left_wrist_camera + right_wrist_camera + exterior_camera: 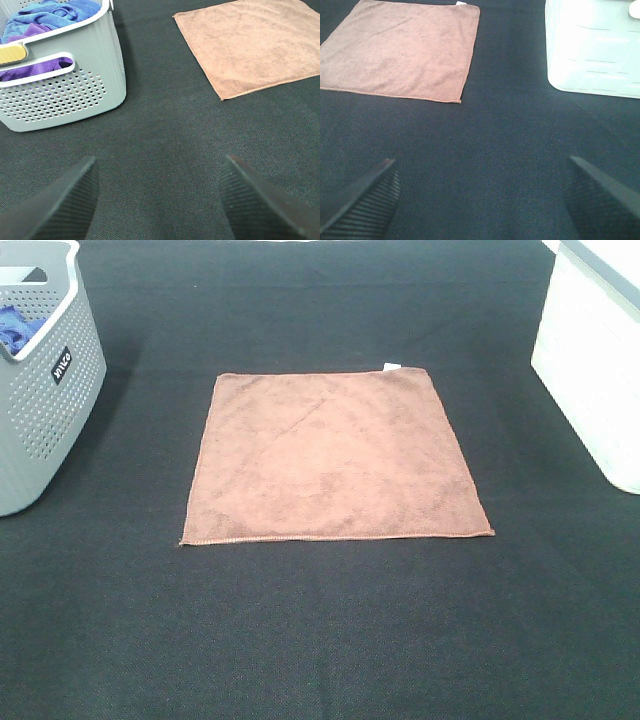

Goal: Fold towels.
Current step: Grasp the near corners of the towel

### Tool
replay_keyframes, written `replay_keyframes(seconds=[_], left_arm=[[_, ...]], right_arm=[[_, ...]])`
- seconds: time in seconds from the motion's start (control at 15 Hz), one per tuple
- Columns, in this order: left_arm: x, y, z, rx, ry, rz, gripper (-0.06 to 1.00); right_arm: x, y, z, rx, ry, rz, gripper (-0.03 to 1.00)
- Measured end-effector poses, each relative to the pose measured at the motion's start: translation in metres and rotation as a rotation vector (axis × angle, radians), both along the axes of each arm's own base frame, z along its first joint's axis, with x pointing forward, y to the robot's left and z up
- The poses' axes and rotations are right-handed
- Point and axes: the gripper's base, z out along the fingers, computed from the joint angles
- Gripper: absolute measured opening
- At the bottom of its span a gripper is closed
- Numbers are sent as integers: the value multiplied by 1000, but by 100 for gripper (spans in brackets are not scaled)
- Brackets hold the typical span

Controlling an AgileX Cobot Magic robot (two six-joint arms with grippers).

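We find one piece of lettering: a small black label (pixel 60 365) with white characters, fixed to the wall of the grey perforated plastic basket (pixel 45 440) at the far left. The characters run slantwise up the wall and are too small and blurred for us to spell out. The small white tag (pixel 391 366) on the far edge of the reddish-brown square microfibre towel (pixel 335 455) shows us no legible print.
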Motion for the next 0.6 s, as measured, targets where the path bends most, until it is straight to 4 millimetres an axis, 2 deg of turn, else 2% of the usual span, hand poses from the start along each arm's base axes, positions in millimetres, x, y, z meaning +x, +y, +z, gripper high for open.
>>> replay_keyframes(seconds=[0.6], left_arm=[[0, 0, 0, 0, 0, 0, 66]], right_arm=[[0, 0, 0, 0, 0, 0, 83]])
